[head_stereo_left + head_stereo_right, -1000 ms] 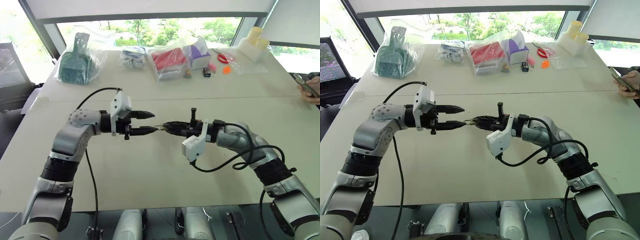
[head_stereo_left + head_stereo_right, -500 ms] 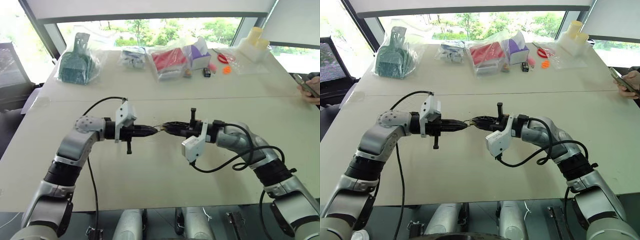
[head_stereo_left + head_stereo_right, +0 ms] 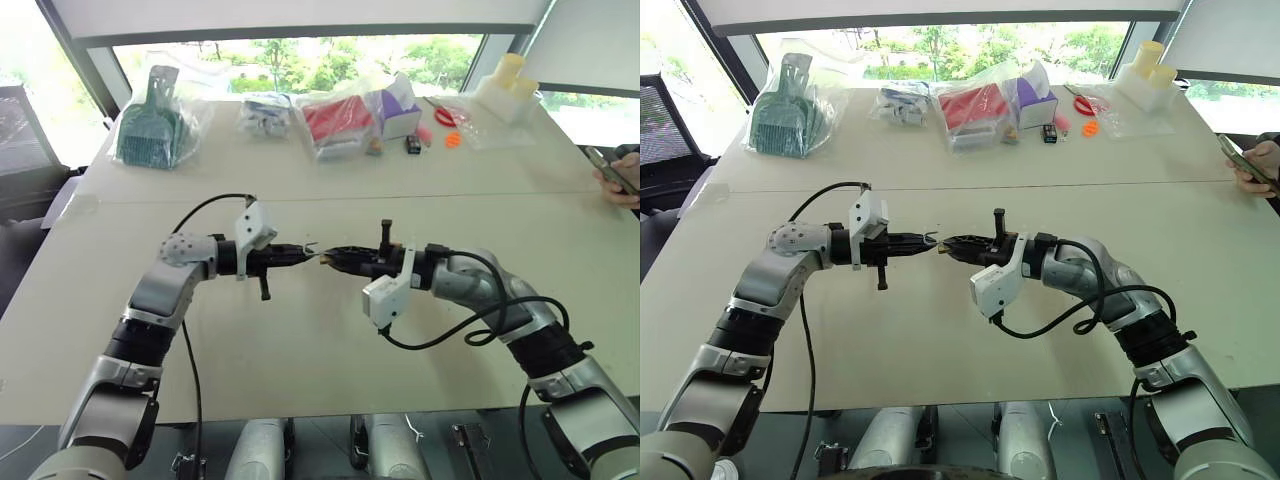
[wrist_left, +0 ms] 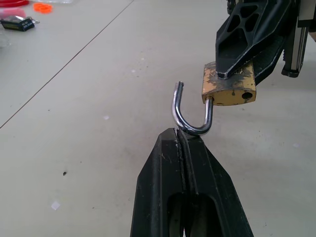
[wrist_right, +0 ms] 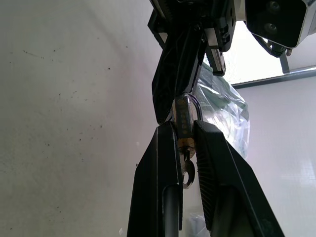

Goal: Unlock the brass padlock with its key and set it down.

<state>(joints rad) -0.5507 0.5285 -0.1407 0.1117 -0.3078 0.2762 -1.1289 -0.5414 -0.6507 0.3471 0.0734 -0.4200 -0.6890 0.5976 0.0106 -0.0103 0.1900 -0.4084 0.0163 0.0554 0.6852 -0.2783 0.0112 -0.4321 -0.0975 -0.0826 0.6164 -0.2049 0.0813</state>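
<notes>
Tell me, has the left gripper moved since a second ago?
Yes. The left gripper has shut with its tips just at the padlock's shackle and sunk slightly, farther below the table seam.

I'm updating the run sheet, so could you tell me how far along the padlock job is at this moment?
Done, it seems: the shackle stands open, one end free of the brass padlock. In hand: the right gripper clamps the padlock body with the key hanging from it, and the left gripper is shut and empty, its tips just at the shackle's bend, both above the table. Left: setting the lock down.
</notes>
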